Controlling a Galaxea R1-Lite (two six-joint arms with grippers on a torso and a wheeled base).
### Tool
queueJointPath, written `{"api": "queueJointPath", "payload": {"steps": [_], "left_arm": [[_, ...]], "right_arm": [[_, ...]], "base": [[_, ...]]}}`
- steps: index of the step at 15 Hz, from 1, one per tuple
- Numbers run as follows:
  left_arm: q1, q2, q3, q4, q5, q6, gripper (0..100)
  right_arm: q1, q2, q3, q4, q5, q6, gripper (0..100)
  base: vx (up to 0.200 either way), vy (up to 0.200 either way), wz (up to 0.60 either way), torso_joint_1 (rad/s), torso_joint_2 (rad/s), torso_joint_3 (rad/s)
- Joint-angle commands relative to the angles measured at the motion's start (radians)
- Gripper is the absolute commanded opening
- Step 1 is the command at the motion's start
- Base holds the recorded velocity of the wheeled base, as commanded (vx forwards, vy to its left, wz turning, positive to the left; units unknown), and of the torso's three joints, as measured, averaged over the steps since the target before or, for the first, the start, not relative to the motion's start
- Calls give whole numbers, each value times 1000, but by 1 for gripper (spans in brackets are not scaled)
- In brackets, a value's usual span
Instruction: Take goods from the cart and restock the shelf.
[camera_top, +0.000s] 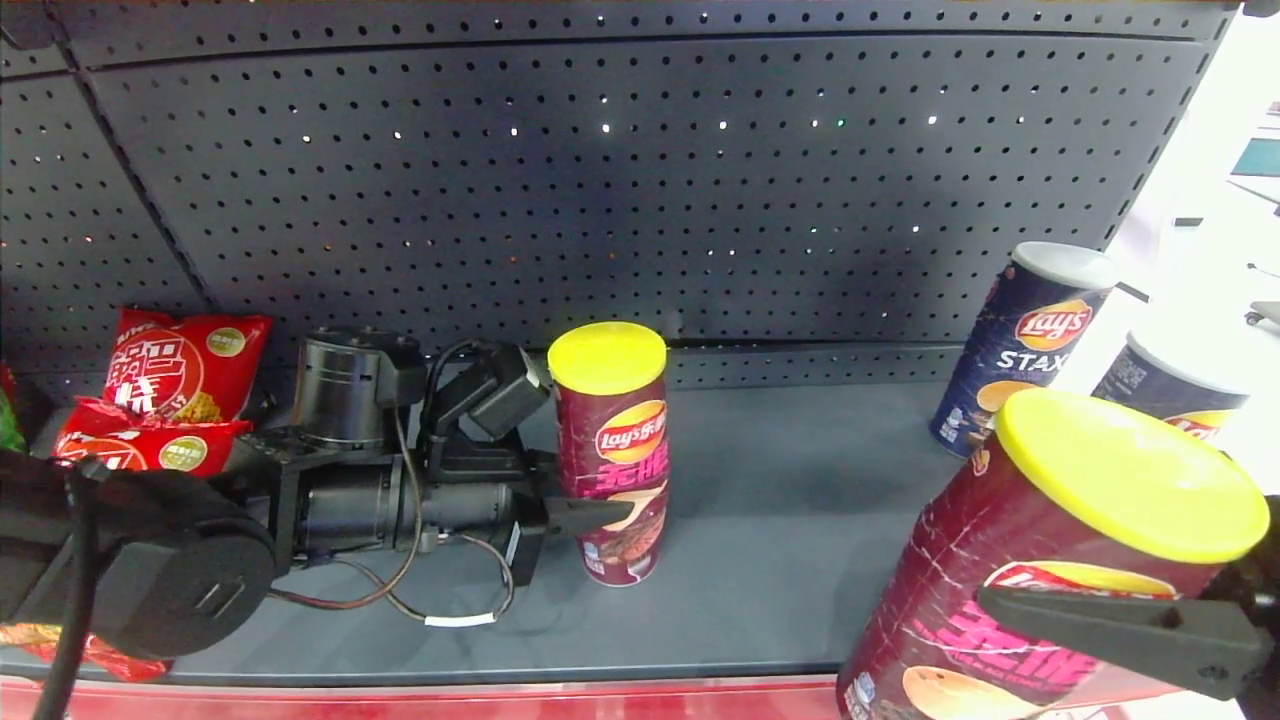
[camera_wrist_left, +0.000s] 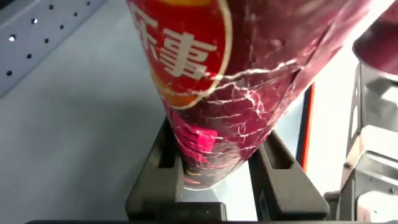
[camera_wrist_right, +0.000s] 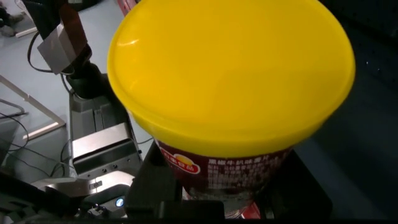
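A maroon chips can (camera_top: 610, 440) with a yellow lid stands upright on the grey shelf deck (camera_top: 790, 520), near the middle. My left gripper (camera_top: 615, 510) comes in from the left and is shut on its lower half; in the left wrist view the can (camera_wrist_left: 230, 93) sits between the two dark fingers (camera_wrist_left: 280, 174). At the lower right, in front of the shelf edge, my right gripper (camera_top: 1060, 610) is shut on a second maroon can (camera_top: 1010, 560) with a yellow lid (camera_wrist_right: 230, 68), tilted slightly.
Two dark blue chips cans (camera_top: 1030, 340) (camera_top: 1170, 390) stand at the right end of the shelf. Red snack bags (camera_top: 180, 370) lie at the left end. A perforated back panel (camera_top: 640, 200) closes the rear, and a red strip (camera_top: 500, 700) runs along the front edge.
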Motion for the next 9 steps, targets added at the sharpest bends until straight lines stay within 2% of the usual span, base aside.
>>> {"api": "queueJointPath", "payload": {"steps": [1, 4, 9], "left_arm": [[-2, -37, 35, 25, 0, 28, 0], [-13, -80, 100, 27, 9, 31, 0], [-19, -103, 107, 36, 35, 31, 0]], "right_arm": [[0, 5, 4, -16, 9, 2, 0], [-1, 11, 16, -18, 11, 2, 0], [0, 8, 25, -16, 11, 0, 0]], "base": [[0, 0, 0, 0, 0, 0], [0, 0, 0, 0, 0, 0], [0, 0, 0, 0, 0, 0]]}}
